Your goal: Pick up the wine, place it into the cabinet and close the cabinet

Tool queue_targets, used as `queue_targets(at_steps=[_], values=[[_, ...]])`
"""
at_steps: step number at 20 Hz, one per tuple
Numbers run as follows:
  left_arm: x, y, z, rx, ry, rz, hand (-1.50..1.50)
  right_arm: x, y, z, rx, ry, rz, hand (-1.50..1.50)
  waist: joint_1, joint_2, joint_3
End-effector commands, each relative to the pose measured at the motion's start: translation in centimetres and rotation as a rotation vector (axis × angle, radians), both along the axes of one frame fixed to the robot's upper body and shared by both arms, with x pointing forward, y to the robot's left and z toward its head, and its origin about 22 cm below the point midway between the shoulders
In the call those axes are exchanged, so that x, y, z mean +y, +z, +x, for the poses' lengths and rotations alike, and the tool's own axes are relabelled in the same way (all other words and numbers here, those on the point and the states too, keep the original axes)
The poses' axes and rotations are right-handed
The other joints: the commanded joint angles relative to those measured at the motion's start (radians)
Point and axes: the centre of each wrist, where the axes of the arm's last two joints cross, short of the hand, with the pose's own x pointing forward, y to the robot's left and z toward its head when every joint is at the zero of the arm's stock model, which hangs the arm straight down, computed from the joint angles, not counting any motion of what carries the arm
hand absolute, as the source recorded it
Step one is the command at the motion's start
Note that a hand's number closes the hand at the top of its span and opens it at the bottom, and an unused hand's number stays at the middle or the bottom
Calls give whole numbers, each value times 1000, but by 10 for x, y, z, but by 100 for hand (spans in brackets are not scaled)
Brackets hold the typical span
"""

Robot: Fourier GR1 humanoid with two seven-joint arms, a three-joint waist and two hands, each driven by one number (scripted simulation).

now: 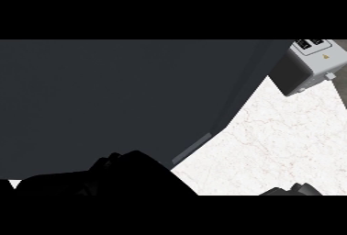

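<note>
A dark cabinet door (115, 105) filled the view; wine unseen. Left hand (119, 172) against it, grip indeterminate; right hand (295, 189) likewise.

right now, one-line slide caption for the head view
Dark cabinet door fills the view; left hand beside it, toaster on the marble counter.

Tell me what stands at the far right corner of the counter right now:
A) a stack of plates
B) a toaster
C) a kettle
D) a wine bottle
B: a silver toaster with two slots on top stands at the upper right on the white marble counter, beside the big dark cabinet door; no bottle shows anywhere.
</note>
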Motion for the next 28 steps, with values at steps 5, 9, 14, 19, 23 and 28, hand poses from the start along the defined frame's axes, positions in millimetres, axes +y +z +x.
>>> queue_targets(at_steps=[5, 9, 14, 19, 23, 28], values=[[38, 5, 9, -1, -40, -8, 150, 66, -2, 61, -59, -181, -15, 150, 15, 13, -1], [36, 14, 1, -3, -72, -3, 150, 71, 5, 105, 22, -249, 9, 150, 35, 14, 0], [58, 25, 14, -30, -42, -8, 150, 74, -8, 150, 26, -312, -25, 150, 12, 17, 1], [73, 16, 6, -6, -17, 25, 150, 54, -40, 196, 70, -400, -29, 150, 12, 17, 1], [69, 41, 19, -42, -20, 5, 150, 38, -40, 214, 51, -454, -44, 150, 9, 24, 2], [62, 36, 19, -56, -16, -1, 150, 11, -53, 229, 9, -480, -73, 150, 4, 33, 1]])
